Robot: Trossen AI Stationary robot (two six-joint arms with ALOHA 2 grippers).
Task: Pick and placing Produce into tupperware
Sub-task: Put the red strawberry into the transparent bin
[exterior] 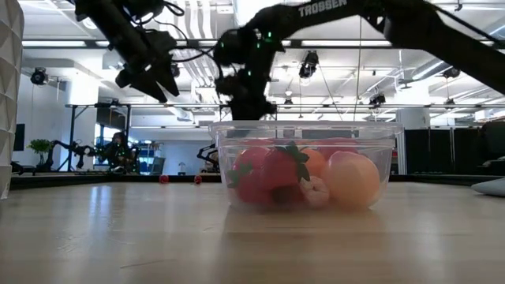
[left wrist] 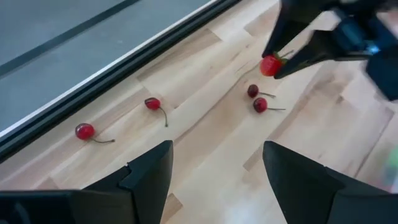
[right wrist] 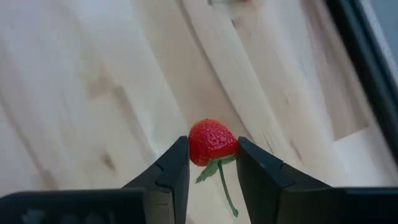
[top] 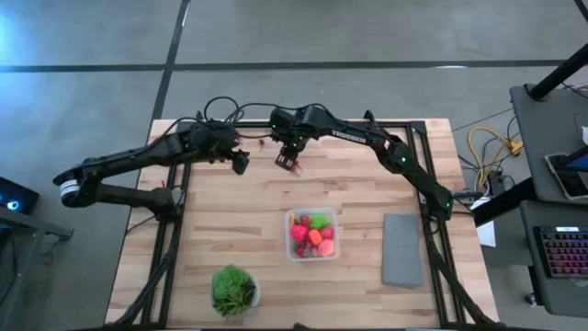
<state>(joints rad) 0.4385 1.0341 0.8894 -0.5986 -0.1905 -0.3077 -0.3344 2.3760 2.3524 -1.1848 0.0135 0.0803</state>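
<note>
Red strawberry (right wrist: pixel 212 142) was pinched in the right hand (right wrist: pixel 212 163) — lifted clear for the tupperware (top: pixel 312 234); left hand (left wrist: pixel 214 177) hung open, empty.

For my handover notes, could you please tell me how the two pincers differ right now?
The right pincer is shut on a strawberry, while the left pincer is open and holds nothing. The right pincer hangs nearer the table's middle; the left pincer looks down on loose cherries by the far edge. Both hang above the table, away from the container.

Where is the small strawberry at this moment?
The strawberry is clamped in the right gripper, lifted above the table's far edge, beyond the tupperware; the left gripper is beside it.
</note>
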